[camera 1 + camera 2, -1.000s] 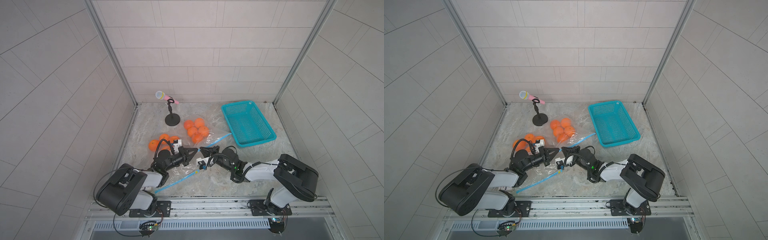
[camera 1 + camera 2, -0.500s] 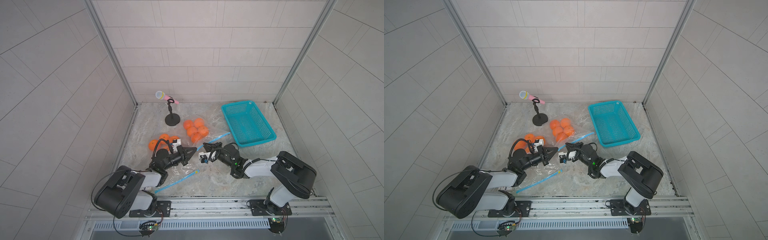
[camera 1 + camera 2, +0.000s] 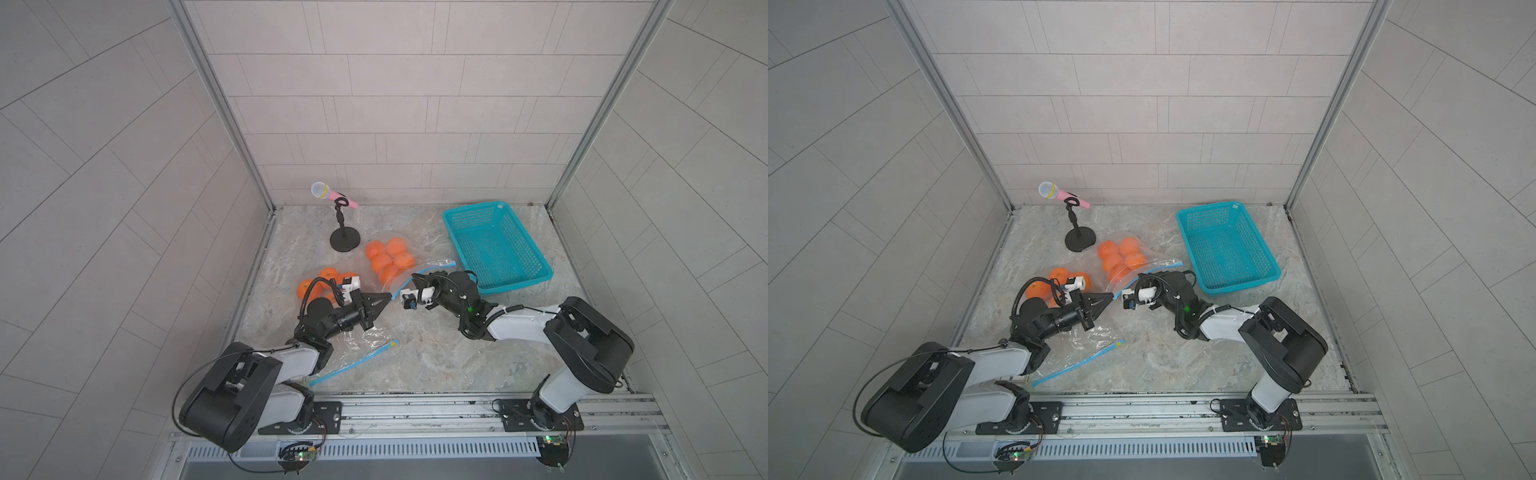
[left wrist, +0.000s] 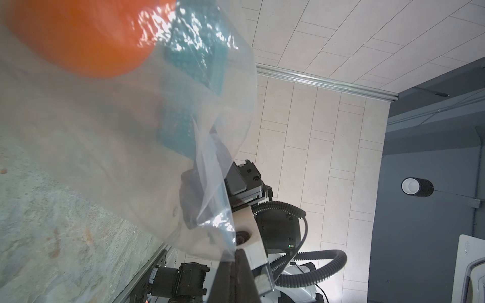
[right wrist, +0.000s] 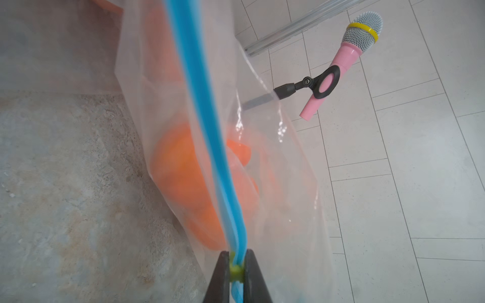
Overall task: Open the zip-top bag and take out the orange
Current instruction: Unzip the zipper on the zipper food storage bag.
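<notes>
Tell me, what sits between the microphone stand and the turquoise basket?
The clear zip-top bag, with its oranges bunched toward the microphone stand, reaches almost to the basket. Both top views show it.

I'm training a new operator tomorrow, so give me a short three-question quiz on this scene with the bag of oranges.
1. True or false: the teal basket stands open side up.
2. The right fingers pinch: A blue zip strip, B basket rim, C nothing.
3. Fill in: the pink microphone sits on a ___ stand.
Key: 1 true; 2 A; 3 black.
</notes>
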Available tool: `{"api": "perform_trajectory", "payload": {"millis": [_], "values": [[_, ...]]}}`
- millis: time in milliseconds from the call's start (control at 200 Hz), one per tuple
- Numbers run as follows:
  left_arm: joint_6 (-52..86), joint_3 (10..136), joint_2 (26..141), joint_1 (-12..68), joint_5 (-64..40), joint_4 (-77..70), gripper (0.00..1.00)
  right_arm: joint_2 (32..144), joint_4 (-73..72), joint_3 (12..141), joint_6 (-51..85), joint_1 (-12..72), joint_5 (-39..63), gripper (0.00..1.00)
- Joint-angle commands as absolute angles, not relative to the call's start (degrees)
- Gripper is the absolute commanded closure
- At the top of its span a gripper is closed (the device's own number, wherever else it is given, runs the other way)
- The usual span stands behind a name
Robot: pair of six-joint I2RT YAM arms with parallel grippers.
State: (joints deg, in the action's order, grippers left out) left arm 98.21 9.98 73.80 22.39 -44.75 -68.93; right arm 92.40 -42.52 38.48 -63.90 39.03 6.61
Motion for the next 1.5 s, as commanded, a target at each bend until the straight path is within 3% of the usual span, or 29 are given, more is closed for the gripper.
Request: {"api": "perform_trajectory", "payload": {"millis": [0,90,315,425,555,770,1496], "values": [[99.8,10.6,71.7,21.7,-51.1,-72.1,1.0,92.3,-35.6,38.9,-65.5,35.4,2.9,1.0],[99.5,10.3,68.6,21.6,-50.3,-70.2,1.0,92.3,-34.5,39.4,-64.8,33.5,4.4,1.0],[89.2,14.7,54.2,21.4,-47.3,-42.1,1.0,91.5,-33.9,40.5,-64.6,31.2,6.3,1.0],[86.4,15.4,50.0,21.2,-46.0,-34.9,1.0,90.2,-30.9,41.3,-64.4,30.7,7.3,1.0],[86.2,15.8,51.1,21.2,-46.2,-34.7,1.0,89.9,-30.5,41.2,-64.1,30.3,7.5,1.0],[90.7,14.3,57.6,21.2,-50.1,-47.1,1.0,90.5,-29.7,41.5,-64.1,28.2,7.5,1.0],[83.9,16.5,51.7,20.3,-48.0,-33.5,1.0,87.7,-29.8,41.8,-64.3,23.8,8.2,1.0]]}}
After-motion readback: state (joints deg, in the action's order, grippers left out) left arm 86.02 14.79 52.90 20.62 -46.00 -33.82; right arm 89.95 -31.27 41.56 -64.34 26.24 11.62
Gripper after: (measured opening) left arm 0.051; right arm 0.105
